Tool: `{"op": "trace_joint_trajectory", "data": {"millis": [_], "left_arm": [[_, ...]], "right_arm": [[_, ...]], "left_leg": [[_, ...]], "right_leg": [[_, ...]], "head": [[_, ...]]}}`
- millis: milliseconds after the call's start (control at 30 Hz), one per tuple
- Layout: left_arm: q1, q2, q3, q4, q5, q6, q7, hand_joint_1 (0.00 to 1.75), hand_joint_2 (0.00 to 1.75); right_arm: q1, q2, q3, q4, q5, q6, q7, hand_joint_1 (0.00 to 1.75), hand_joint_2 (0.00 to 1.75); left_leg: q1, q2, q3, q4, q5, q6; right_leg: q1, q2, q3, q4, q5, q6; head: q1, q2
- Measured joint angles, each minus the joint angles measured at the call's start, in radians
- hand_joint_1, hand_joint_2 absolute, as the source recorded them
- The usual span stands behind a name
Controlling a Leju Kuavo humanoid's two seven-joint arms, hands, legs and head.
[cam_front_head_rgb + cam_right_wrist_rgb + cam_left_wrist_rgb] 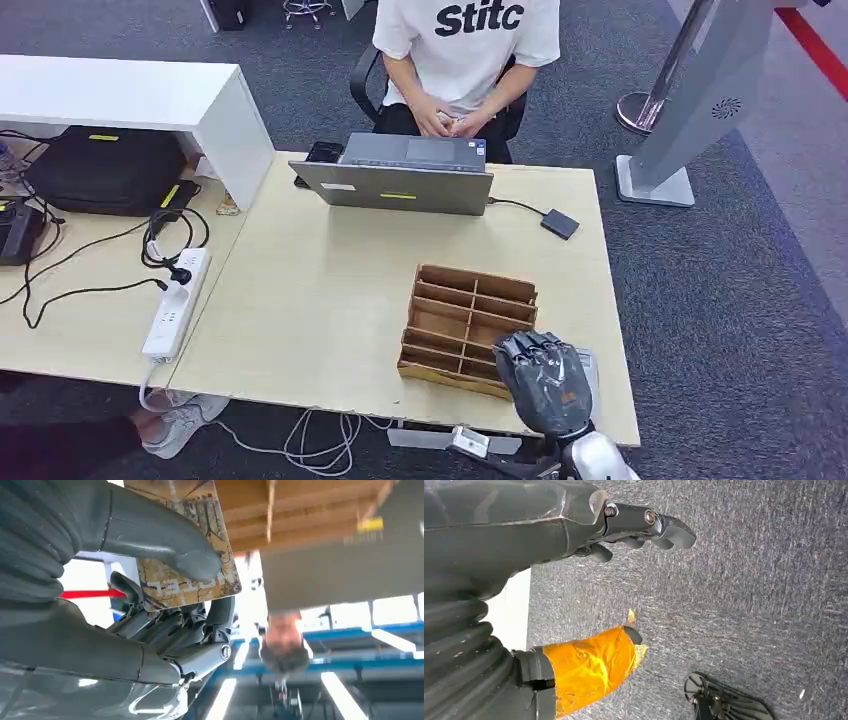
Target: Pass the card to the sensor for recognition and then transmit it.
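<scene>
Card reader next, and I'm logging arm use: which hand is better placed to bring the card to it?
Right. The right hand already pinches the card beside the wooden rack; the left hand hangs over the carpet, holding nothing.

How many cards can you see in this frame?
1. A brown patterned card is pinched between the thumb and fingers of the right hand, at the wooden slotted rack on the table. More cards may sit hidden in the rack slots.
</scene>
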Motion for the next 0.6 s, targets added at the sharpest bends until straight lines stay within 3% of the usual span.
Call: {"op": "trace_joint_trajectory", "data": {"millis": [100,200,300,433,600], "left_arm": [[0.000,0.000,0.000,0.000,-0.001,-0.001,0.000,0.00,1.75],[-0.001,0.000,0.000,0.000,-0.007,-0.002,0.000,0.00,1.75],[-0.003,0.000,0.000,0.000,-0.018,-0.008,-0.002,0.00,1.75],[-0.011,0.002,-0.004,0.000,-0.047,-0.025,-0.014,0.00,1.75],[-0.027,0.008,-0.028,0.000,-0.085,-0.050,-0.020,0.00,1.75]], "right_arm": [[-0.005,0.000,-0.006,-0.045,-0.144,0.000,-0.059,1.71,1.75],[-0.051,-0.001,0.021,-0.070,-0.290,0.019,-0.051,1.75,1.75],[-0.130,-0.002,0.058,-0.087,-0.470,0.112,-0.056,1.75,1.75],[-0.298,0.005,0.081,-0.068,-0.620,0.249,-0.029,1.75,1.75],[-0.564,0.055,0.082,0.120,-0.726,0.381,0.030,1.75,1.75]], "left_leg": [[0.000,0.000,0.000,0.000,0.000,0.000],[0.000,0.001,0.000,0.000,0.000,0.000],[0.000,0.001,0.000,0.000,0.001,-0.001],[0.000,0.001,-0.001,0.000,0.004,-0.001],[0.000,0.001,-0.001,0.000,0.007,-0.001]], "right_leg": [[0.000,0.000,0.000,0.000,0.000,0.000],[0.000,0.001,0.000,0.000,0.000,0.000],[0.000,0.001,0.000,0.000,0.001,0.000],[0.000,0.001,-0.001,0.001,0.004,-0.001],[0.000,0.001,-0.001,0.001,0.006,-0.001]], "head": [[0.000,0.000],[0.000,0.000],[0.000,0.000],[0.000,0.000],[0.001,0.000]]}}
